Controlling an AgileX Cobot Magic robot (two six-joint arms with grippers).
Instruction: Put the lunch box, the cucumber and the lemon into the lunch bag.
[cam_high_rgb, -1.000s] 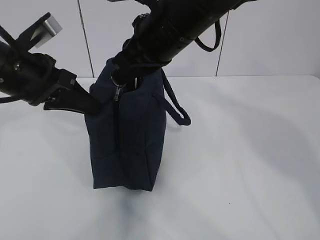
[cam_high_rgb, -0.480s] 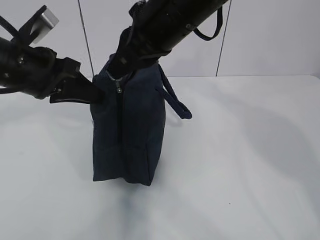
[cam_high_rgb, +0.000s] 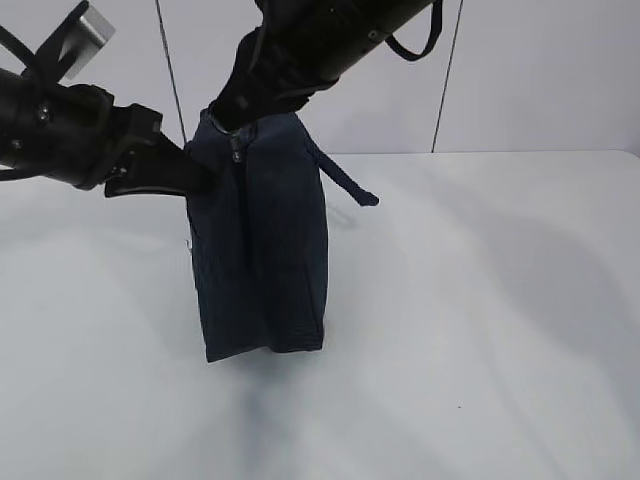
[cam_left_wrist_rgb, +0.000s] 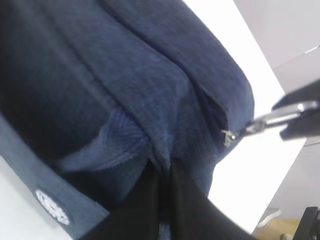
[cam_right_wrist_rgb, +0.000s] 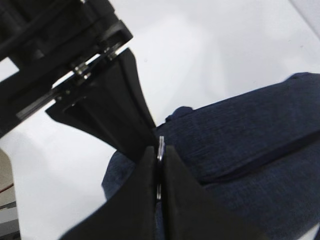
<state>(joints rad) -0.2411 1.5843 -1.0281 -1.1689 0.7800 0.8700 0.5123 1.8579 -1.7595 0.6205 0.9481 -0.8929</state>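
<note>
Lunch bag (cam_high_rgb: 262, 245) is seen hanging from the grippers just above the white desk (cam_high_rgb: 480, 300), long axis vertical, narrow end panel toward the exterior camera, zipper line running up that panel to the top. Bottom corners appear uneven, the left one lower; the base is clear of the desk. Left gripper (cam_high_rgb: 200, 180) comes in from the left at the bag's upper left edge, fingers (cam_left_wrist_rgb: 150, 200) pressed together on a fold of navy fabric, as seen in the left wrist view. Right gripper (cam_high_rgb: 232, 122) comes down from above onto the top of the bag, fingers (cam_right_wrist_rgb: 142, 200) pressed together on the silver ring pull (cam_right_wrist_rgb: 160, 150); in the left wrist view the ring (cam_left_wrist_rgb: 270, 120) is seen stretched away from the zipper slider, held at its far end by the right fingers. One strap handle (cam_high_rgb: 345, 180) sticks out to the right of the right fingers, pointing down toward the desk, not touching it as far as can be told. A black cable loop (cam_high_rgb: 415, 40) is seen up beside the right arm. Open desk is seen right of the bag and in front of it, out to the far right edge; less room is seen on the left, under the left arm. A panelled wall (cam_high_rgb: 530, 80) closes the back edge of the desk behind both grippers.
</note>
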